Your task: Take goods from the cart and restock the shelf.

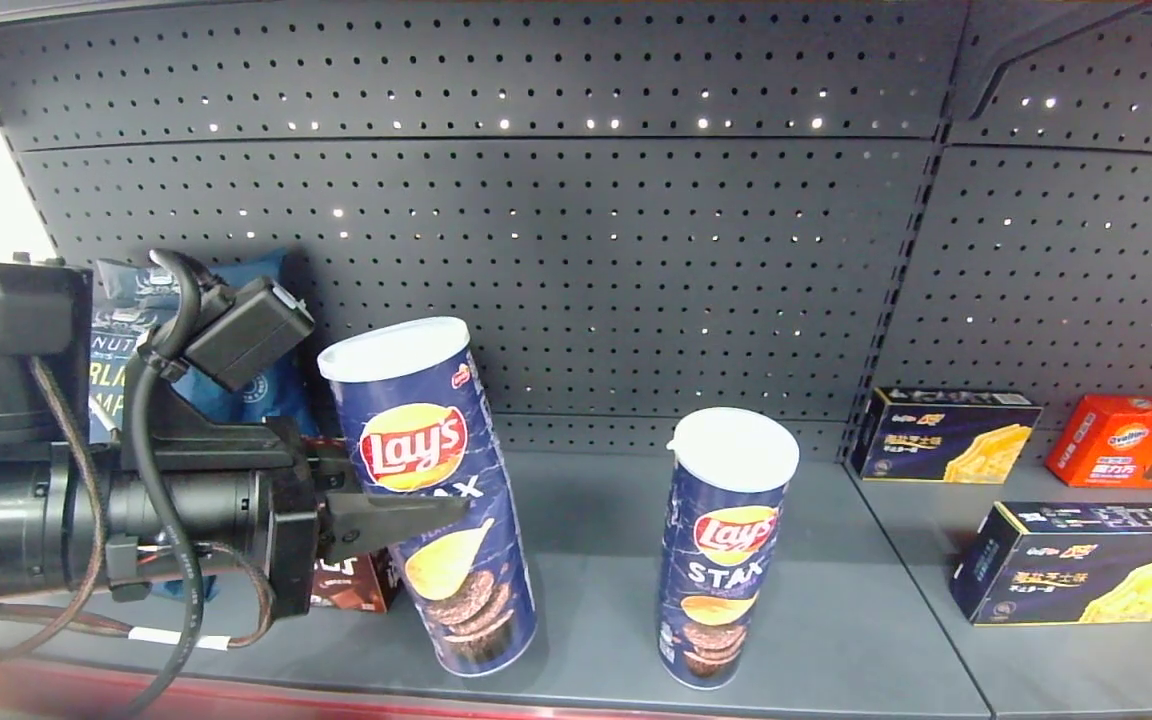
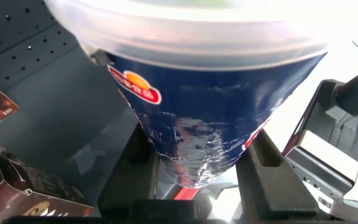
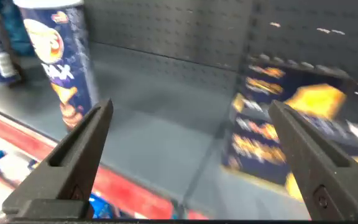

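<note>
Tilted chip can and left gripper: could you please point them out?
tilted chip can (image 1: 414, 448): head view, front label.
left gripper (image 2: 199, 174): left wrist view, midway between fingertips.

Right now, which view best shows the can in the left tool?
Head view: the whole tilted can shows, clamped in the left tool. Left wrist view: its lid and side, close up. Right wrist view: cannot tell.

A shop — a dark shelf (image 1: 596, 540) with a pegboard back (image 1: 636, 250), stocked with chip cans (image 1: 726, 545) and boxed snacks (image 1: 946, 435).
</note>
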